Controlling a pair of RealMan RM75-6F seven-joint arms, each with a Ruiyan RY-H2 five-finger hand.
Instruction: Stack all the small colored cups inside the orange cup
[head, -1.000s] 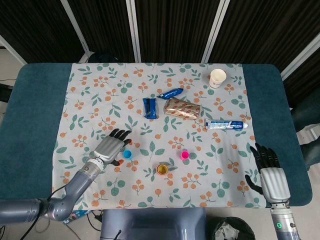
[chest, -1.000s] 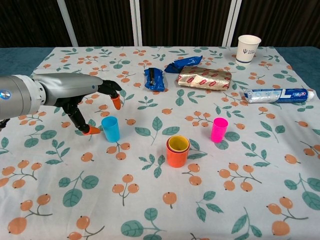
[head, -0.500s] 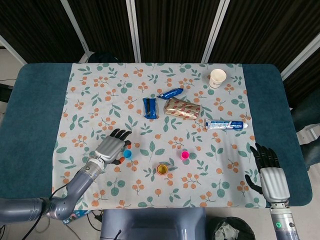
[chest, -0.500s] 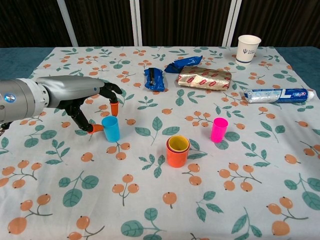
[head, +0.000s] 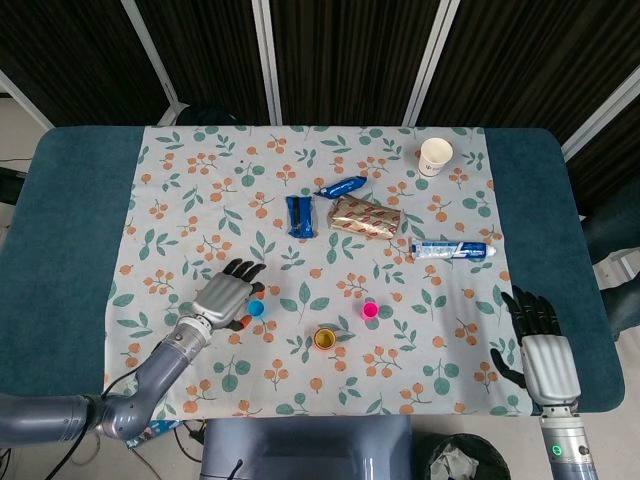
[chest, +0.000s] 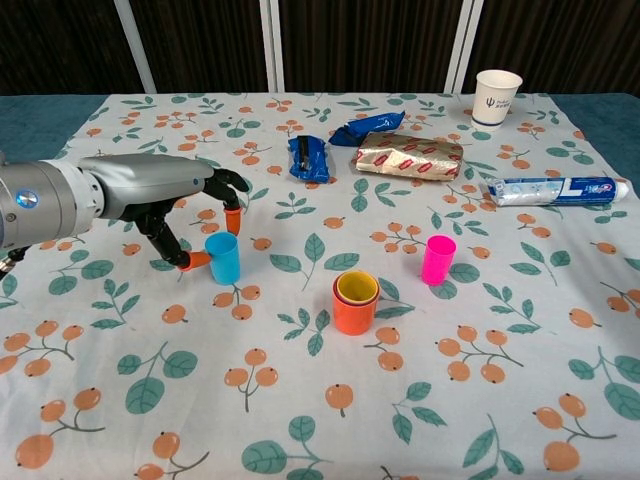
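- Chest view: left hand (chest: 190, 215) has moved in on the blue cup (chest: 222, 257) since a second ago; fingertips now touch its sides, grasp forming, not lifted.
- Orange cup (chest: 354, 308) holds a yellow cup (chest: 356, 288); pink cup (chest: 437, 259) waits nearby.
- Right hand (head: 532, 340) idle, fingers apart, tabletop edge.

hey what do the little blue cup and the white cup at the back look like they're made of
The blue cup looks like smooth molded plastic: solid saturated colour, thin even wall, slight sheen. The white cup looks like paper: matte white, rolled rim, a small printed mark on its side. Neither can be confirmed from looks alone.
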